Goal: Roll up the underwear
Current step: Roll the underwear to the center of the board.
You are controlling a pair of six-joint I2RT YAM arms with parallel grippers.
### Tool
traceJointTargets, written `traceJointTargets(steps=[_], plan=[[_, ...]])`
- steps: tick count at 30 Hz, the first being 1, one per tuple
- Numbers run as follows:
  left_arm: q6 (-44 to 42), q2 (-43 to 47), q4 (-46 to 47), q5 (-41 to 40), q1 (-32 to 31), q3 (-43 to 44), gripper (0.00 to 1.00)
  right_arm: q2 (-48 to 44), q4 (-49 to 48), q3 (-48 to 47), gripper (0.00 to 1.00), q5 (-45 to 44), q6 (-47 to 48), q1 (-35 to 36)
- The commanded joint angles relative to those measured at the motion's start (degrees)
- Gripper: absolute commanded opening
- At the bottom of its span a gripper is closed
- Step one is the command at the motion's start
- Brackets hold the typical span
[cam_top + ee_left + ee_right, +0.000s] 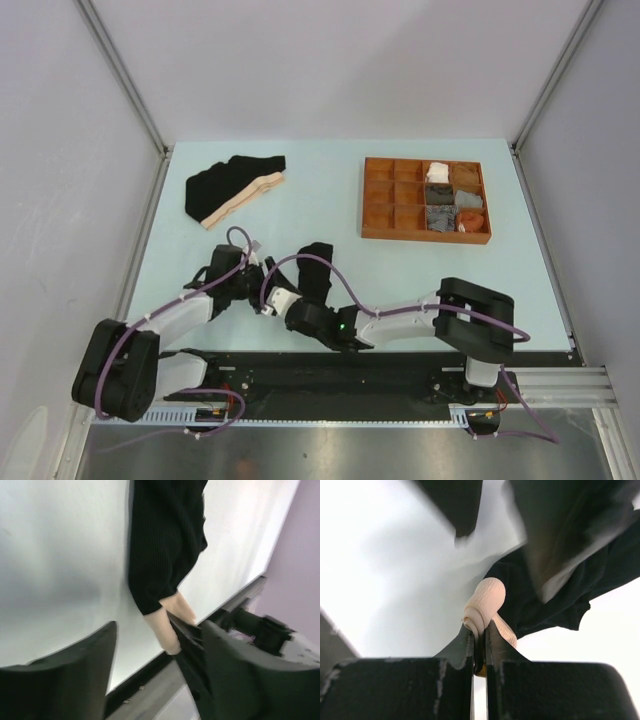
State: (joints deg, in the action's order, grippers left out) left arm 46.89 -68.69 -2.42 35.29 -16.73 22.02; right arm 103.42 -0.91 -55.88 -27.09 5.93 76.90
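A black brief (pixel 318 262) lies in the near middle of the table. Its beige waistband (pixel 487 597) is rolled at one end, and my right gripper (pixel 479 632) is shut on that roll. The black cloth (pixel 555 595) trails away toward the far side of the table. My left gripper (pixel 160 630) stands open right over the same waistband end (pixel 167 617), with its fingers (pixel 65 680) apart on either side and nothing clamped. From above, the left gripper (pixel 252 275) and the right gripper (pixel 272 300) meet just left of this brief. A second black brief with a beige waistband (pixel 235 185) lies flat at the far left.
A brown compartmented tray (pixel 378 200) stands at the far right with several rolled cloth pieces in its right-hand cells. The table's dark front rail (pixel 145 672) runs close in front of the waistband. Grey walls close in both sides.
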Motion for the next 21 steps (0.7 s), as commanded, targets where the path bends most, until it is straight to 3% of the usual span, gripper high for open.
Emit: traceJointTargets(steps=[1,3,8,14,21], plan=[[-5.23,5.39,-5.58,-10.56,0.73,2.94,0.79,-5.06,10.9,-0.46,0.0,13.87,-0.83,-2.71],[-5.5,8.28,-5.94,-13.13,0.65,1.63,0.85,-6.03,12.76,-0.9,0.0,18.62,-1.19,-3.6],[-4.71,14.8,-2.08,-20.08,0.65,-5.56,0.85,-6.21,16.63,-2.92,0.0,26.56,-2.33,-7.55],[-7.6,23.76,6.89,-19.73,-1.45,-14.0,0.68,-4.98,20.42,-6.08,0.0,37.45,-2.07,-11.24],[-15.33,32.12,19.97,-16.49,-13.66,-20.87,0.67,-1.82,22.7,-8.54,0.0,50.71,-0.84,-16.6]])
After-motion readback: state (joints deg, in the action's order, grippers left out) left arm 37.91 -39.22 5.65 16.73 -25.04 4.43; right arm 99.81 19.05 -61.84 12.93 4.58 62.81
